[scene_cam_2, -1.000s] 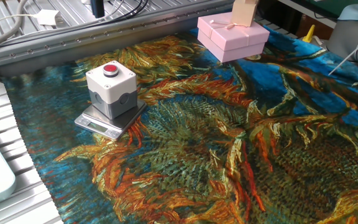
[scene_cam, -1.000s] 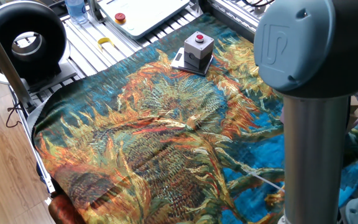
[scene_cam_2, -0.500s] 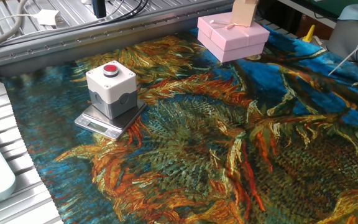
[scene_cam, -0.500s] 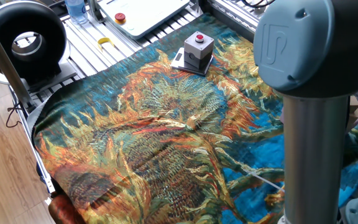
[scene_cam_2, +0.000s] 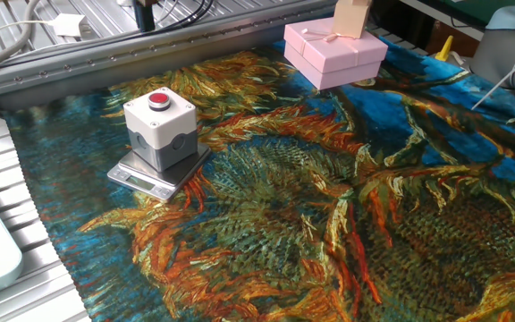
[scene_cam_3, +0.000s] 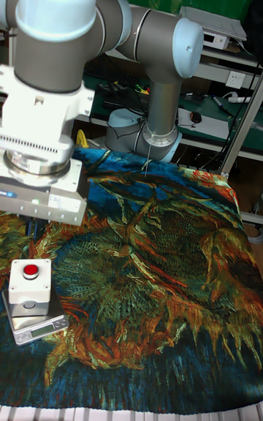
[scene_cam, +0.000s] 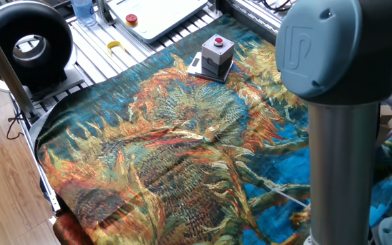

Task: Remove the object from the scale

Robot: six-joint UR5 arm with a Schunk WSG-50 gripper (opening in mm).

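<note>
**Operator:** Report position of the box relative to the tool.

**Arm:** The box (scene_cam_3: 30, 286) sits upright on the scale (scene_cam_3: 36, 324), red button up, at the near left of the cloth (scene_cam_3: 153, 297) in the tall view. My wrist flange (scene_cam_3: 40, 172) hangs above it and slightly toward the far side. The box therefore lies below me and a little nearer the front edge. Judgement: a descent with a small shift forward would bring me over it.

**Operator:** Long axis of the box?

**Arm:** None to speak of; it is cube-like. In the other fixed view its sides (scene_cam_2: 159, 131) run roughly parallel to the scale edges (scene_cam_2: 155, 174), so either pair of opposite faces should serve for a grasp.

**Operator:** Gripper state?

**Arm:** Almost closed. The flange and its housing show; the finger tips are visible below the housing. Nothing of mine touches the box or the scale.

**Operator:** Obstructions?

**Arm:** The pink gift box (scene_cam_2: 334, 54) stands well apart, at the far side of the cloth. Task status: box not yet removed.
</note>
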